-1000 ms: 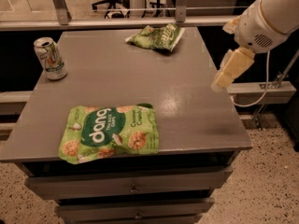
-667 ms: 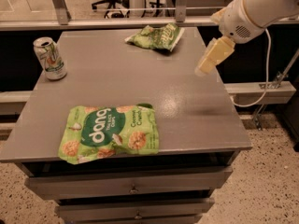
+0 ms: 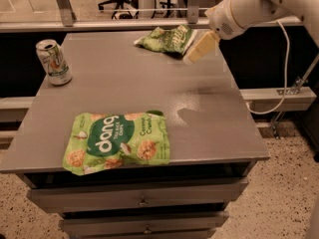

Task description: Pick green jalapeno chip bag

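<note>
The green jalapeno chip bag (image 3: 167, 39) lies at the far right of the grey table top (image 3: 129, 83), small, wrinkly and mottled green with a whitish edge. My gripper (image 3: 198, 50) hangs from the white arm coming in from the upper right. Its pale fingers hover just right of the bag's edge, well above the table.
A larger lime-green "dang" bag (image 3: 117, 142) lies near the table's front edge. A drink can (image 3: 54, 61) stands at the far left. Drawers (image 3: 139, 200) sit below the table top. A cable (image 3: 286, 78) hangs to the right, and office chairs stand beyond the rail at the back.
My gripper has moved left and toward the back of the table, from off the right edge to right beside the jalapeno bag. The bags and can have not moved.
</note>
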Robot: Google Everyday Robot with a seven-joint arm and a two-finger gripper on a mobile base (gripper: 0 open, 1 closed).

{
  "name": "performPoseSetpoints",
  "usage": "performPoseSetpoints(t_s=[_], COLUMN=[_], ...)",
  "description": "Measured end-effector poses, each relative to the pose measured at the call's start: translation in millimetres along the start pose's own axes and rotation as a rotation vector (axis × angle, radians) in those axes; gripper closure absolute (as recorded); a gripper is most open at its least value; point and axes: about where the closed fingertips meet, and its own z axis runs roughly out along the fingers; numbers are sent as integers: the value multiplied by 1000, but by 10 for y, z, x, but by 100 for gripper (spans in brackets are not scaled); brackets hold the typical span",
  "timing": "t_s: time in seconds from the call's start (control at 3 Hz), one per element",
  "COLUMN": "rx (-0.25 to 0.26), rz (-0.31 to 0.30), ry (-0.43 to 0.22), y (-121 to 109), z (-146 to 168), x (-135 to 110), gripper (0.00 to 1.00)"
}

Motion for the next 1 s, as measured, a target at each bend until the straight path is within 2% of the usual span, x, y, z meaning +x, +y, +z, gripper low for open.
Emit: performPoseSetpoints(t_s=[0.33, 0.67, 1.0], rx=[44, 68, 71], rz=[102, 190, 266], ry=[-32, -57, -79], y=[-326, -528, -684], z=[518, 808, 1018], x=[54, 75, 52], gripper=[0, 0, 0])
